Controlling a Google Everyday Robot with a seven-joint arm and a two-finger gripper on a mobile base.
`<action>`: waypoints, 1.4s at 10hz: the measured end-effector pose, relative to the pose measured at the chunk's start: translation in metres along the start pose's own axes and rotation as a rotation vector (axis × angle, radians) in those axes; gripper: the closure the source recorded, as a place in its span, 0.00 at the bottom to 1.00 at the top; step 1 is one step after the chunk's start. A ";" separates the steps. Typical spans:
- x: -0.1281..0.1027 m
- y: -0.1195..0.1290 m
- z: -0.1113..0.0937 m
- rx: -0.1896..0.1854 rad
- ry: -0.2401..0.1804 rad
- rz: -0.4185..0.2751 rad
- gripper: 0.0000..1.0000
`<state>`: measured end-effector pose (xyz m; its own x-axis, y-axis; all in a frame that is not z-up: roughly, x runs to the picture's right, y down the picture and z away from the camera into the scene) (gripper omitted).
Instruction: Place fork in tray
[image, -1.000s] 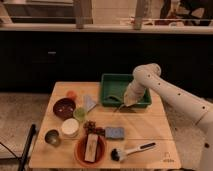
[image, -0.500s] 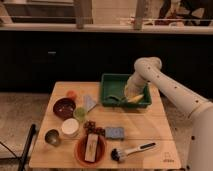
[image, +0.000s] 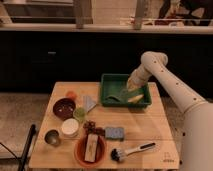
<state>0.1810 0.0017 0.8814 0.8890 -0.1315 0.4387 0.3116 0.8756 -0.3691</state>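
The dark-green tray (image: 111, 79) stands at the back right of the wooden table. My gripper (image: 131, 86) hangs over the tray's inside, near its right half, with the white arm coming in from the right. A thin dark sliver (image: 122, 94) shows just below and left of the gripper, inside the tray; it looks like the fork, but I cannot tell whether it is held or lying there. A pale yellowish object (image: 135, 98) lies in the tray's front right corner.
On the table: an orange plate (image: 80, 155) carrying an object, a white-handled brush (image: 132, 150), a blue sponge (image: 115, 132), a dark red bowl (image: 64, 107), a white cup (image: 70, 127), a metal cup (image: 52, 137), a green cup (image: 79, 114) and a grey cloth (image: 89, 102).
My gripper has moved from the tray's front edge back and to the right, over the tray's inside. The things on the table have not moved.
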 end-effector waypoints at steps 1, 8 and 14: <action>0.002 -0.002 0.002 0.014 -0.003 0.007 1.00; 0.014 -0.008 0.026 0.187 -0.002 0.053 0.91; 0.023 -0.018 0.035 0.258 -0.052 0.122 0.30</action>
<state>0.1841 -0.0010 0.9264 0.8943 0.0000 0.4475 0.1020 0.9737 -0.2038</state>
